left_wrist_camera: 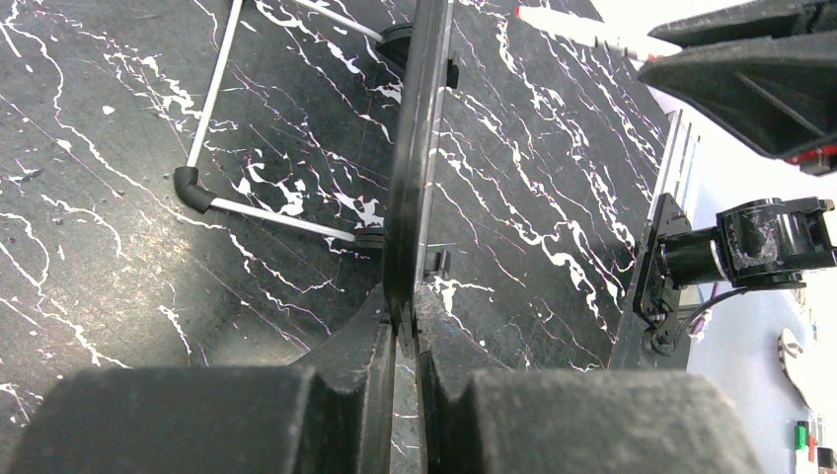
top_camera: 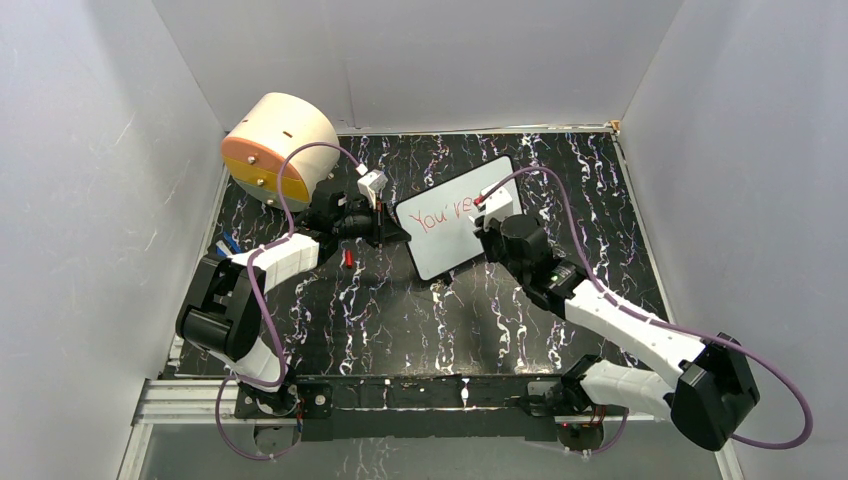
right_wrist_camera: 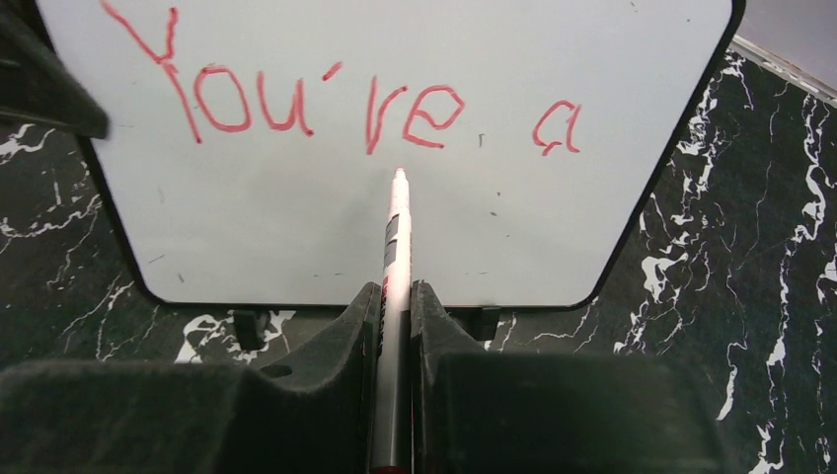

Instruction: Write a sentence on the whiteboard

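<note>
Whiteboard [top_camera: 452, 245] stands tilted on its wire stand [left_wrist_camera: 276, 217] between the two arms, with the left gripper [left_wrist_camera: 405, 331] clamped shut on its left edge. So far the sentence [right_wrist_camera: 296, 104] reads "You're a" in red, and looks unfinished. In front of the board's face, the right gripper [right_wrist_camera: 396, 296] pinches the marker [right_wrist_camera: 398, 227], its tip under "re"; contact is unclear. Little room remains right of the "a" before the rounded corner, but the lower half is bare.
</note>
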Controlling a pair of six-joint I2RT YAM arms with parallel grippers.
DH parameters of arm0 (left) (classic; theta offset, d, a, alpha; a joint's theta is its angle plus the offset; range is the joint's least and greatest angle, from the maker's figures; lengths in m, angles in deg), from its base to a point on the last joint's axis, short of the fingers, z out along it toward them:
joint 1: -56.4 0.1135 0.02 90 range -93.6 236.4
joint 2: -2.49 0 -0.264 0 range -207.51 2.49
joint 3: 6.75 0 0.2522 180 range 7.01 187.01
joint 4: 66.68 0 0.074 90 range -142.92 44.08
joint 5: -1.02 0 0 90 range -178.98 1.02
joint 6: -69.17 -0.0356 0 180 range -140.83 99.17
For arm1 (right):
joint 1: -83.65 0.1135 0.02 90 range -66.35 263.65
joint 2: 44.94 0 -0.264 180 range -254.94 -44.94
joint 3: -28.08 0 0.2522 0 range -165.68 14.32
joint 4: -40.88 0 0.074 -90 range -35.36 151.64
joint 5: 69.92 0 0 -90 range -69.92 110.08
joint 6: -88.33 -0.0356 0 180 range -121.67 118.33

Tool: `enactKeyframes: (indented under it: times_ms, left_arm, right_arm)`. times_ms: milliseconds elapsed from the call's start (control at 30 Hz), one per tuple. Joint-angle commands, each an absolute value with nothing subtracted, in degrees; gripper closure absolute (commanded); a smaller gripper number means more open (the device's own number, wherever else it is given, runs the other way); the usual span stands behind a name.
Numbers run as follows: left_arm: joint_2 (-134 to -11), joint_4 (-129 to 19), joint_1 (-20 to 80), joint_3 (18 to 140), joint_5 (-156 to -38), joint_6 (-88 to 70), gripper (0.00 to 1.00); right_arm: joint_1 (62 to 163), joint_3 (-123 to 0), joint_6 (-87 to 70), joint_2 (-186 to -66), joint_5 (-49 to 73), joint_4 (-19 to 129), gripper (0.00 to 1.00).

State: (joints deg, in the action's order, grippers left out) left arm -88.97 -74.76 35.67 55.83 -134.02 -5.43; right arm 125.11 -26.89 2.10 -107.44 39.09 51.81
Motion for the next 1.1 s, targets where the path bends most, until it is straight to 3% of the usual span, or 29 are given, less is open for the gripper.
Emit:
enactKeyframes:
  times_ms: [0,567,1067]
  left_arm:
    - [-87.60,-72.80,35.57,56.59,-132.92,-6.95,1.00]
    - [-87.25,-72.90,35.44,56.49,-132.71,-6.68,1.00]
    - [-87.60,-73.24,35.31,56.47,-132.60,-6.07,1.00]
  right_arm:
    - [128.99,-25.97,0.69,-104.77,44.48,51.03,1.00]
    - [144.97,-24.25,-0.98,-110.05,54.03,45.26,1.00]
    - [150.64,-28.29,0.21,-118.16,56.71,41.47,1.00]
